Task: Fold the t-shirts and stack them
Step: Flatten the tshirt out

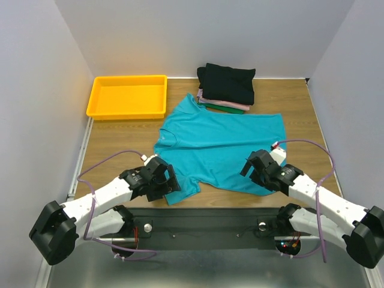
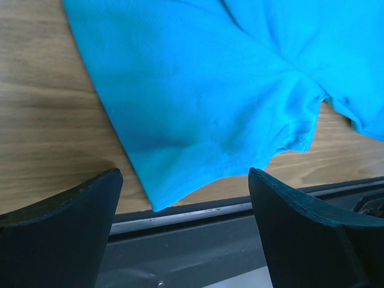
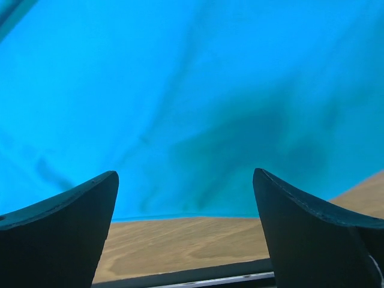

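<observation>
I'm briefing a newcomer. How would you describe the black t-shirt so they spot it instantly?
At the far edge of the table, right of the yellow tray, sits a stack of folded shirts. The black t-shirt is the top one, covering a pale pink shirt and a dark green shirt showing only as thin edges, behind the teal t-shirt spread flat.

Overhead, I see even, diffuse light from above with no hard glare. The table (image 1: pixel 120 137) is uniformly bright and the arms cast only faint, soft shadows. The black t-shirt (image 1: pixel 231 81) reads as a flat dark mass, its folds lost. In the left wrist view the teal t-shirt (image 2: pixel 204 90) is sharp enough to show weave, while the fingers (image 2: pixel 60 234) of the left gripper (image 2: pixel 186 177) are dark and soft-edged. In the right wrist view the cloth is saturated under a broad soft shadow, and the fingers (image 3: pixel 312 234) of the right gripper (image 3: pixel 186 177) are equally dark.
</observation>
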Robot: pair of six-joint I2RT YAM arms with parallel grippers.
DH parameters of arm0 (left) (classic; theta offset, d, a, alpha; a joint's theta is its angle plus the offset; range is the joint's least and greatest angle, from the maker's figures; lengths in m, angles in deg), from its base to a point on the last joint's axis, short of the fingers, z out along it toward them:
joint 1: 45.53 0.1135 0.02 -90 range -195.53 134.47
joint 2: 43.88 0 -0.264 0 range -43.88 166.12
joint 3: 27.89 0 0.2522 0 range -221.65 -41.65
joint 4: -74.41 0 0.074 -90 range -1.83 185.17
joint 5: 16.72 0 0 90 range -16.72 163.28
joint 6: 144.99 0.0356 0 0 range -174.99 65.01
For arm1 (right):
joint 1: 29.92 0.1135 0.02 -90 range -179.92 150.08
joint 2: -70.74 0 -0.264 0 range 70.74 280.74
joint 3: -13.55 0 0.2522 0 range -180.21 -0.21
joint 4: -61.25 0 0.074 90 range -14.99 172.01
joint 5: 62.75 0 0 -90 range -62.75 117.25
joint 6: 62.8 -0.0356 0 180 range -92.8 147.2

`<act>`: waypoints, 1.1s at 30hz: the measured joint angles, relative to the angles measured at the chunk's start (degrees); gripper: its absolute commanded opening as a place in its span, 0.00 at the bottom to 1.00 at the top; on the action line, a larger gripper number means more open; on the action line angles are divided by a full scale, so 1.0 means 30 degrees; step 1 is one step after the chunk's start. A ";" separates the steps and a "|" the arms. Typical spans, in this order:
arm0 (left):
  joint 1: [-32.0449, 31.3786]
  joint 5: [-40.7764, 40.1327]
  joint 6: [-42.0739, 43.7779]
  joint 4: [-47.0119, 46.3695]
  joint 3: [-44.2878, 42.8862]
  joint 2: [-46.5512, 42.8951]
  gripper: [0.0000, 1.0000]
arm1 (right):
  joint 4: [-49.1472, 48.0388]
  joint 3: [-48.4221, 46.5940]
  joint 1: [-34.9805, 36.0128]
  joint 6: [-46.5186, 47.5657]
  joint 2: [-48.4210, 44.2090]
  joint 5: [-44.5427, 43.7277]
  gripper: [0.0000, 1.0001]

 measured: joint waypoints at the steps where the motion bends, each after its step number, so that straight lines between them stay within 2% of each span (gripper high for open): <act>1: -0.0058 -0.0015 -0.0073 0.0087 0.0000 -0.0007 0.98 | 0.0357 0.0000 -0.0270 -0.0044 -0.0051 -0.0080 1.00; 8: -0.0197 -0.0911 -0.0204 0.0597 -0.0197 0.0393 0.98 | 0.2229 0.0168 -0.2404 -0.1435 -0.0284 -0.0845 1.00; 13: -0.0197 -0.1188 -0.0036 0.0270 -0.0335 0.0729 0.98 | 0.2426 0.1151 -0.4612 -0.2535 0.1406 -0.1260 1.00; 17: -0.0197 -0.1282 0.0408 -0.0546 -0.0335 0.0998 0.99 | 0.2601 0.1370 -0.5486 -0.3242 0.1872 -0.1399 1.00; 18: -0.0197 -0.1326 0.0561 -0.0714 -0.0335 0.1035 0.98 | 0.2594 0.1413 -0.5523 -0.3410 0.1756 -0.1377 0.96; 19: -0.0233 -0.1406 0.0801 -0.0962 -0.0335 0.1188 0.98 | 0.2572 0.1566 -0.5617 -0.3636 0.1413 -0.1304 0.86; 23: -0.0233 -0.1617 0.1348 -0.1413 -0.0437 0.1494 0.98 | 0.2565 0.2098 -0.5654 -0.3723 0.0503 -0.1384 0.56; 24: -0.0233 -0.1654 0.1486 -0.1464 -0.0546 0.1698 0.98 | 0.2754 0.2157 -0.5683 -0.3723 0.0204 -0.1399 0.45; 26: -0.0233 -0.1741 0.1705 -0.1639 -0.0692 0.2004 0.98 | 0.2477 0.2091 -0.5756 -0.3585 -0.0044 -0.1304 0.33; 27: -0.0233 -0.1763 0.1778 -0.1698 -0.0729 0.2091 0.98 | 0.2404 0.1974 -0.5756 -0.3504 -0.0058 -0.1260 0.24; 29: -0.0233 -0.1814 0.1821 -0.1785 -0.0729 0.2113 0.98 | 0.2310 0.1443 -0.5756 -0.3009 0.0036 -0.1115 0.18; 31: -0.0233 -0.1865 0.1814 -0.1821 -0.0729 0.2113 0.98 | 0.2200 0.0707 -0.5756 -0.2514 0.0590 -0.1005 0.08; 33: -0.0233 -0.1909 0.1778 -0.1821 -0.0729 0.2106 0.98 | 0.1836 -0.0204 -0.5756 -0.1792 0.1785 -0.0816 0.08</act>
